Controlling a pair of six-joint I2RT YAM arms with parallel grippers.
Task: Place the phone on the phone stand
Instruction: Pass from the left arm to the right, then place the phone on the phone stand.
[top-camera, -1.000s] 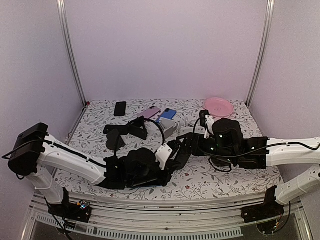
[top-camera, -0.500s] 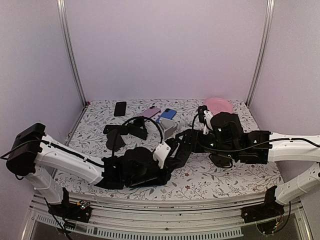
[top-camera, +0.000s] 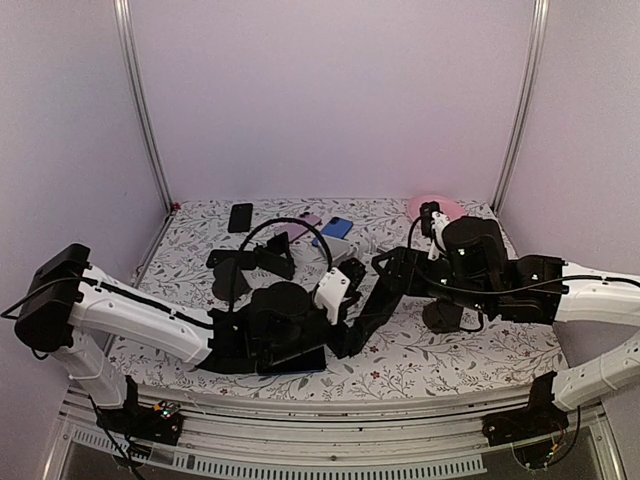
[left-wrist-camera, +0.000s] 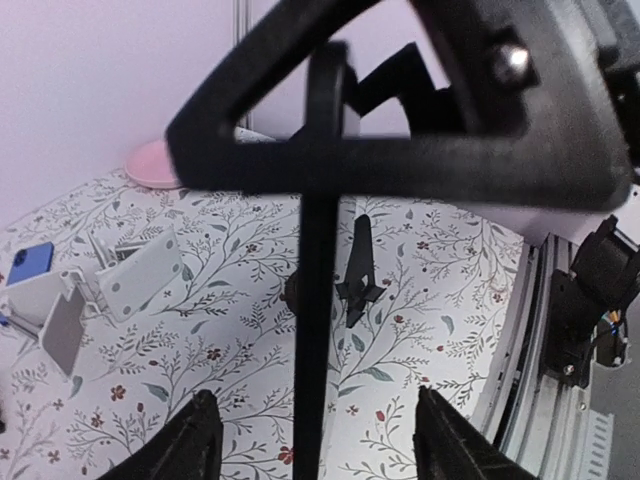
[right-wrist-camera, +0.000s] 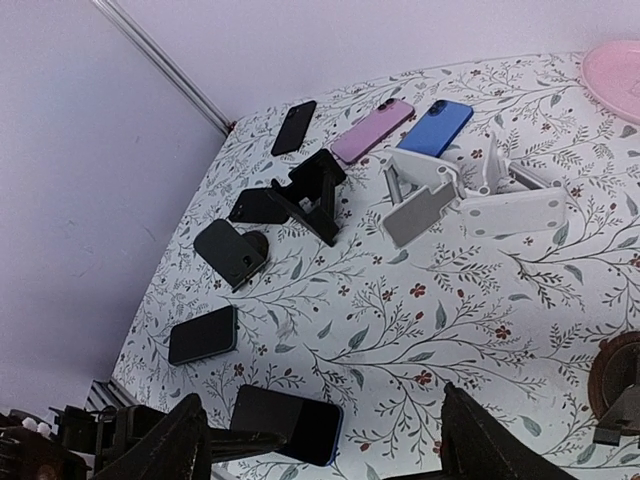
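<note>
Honestly, nothing's placed yet: the dark phone lies flat near the front edge of the desk (well apart from the white stand), while my left claw gapes wide, gripping nothing, and my right claw holds another dark phone

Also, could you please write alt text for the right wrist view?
A floral tablecloth seen from above, with phones and black and white phone stands scattered on it. A dark phone lies flat below the right hand; a pink plate is top right.
</note>
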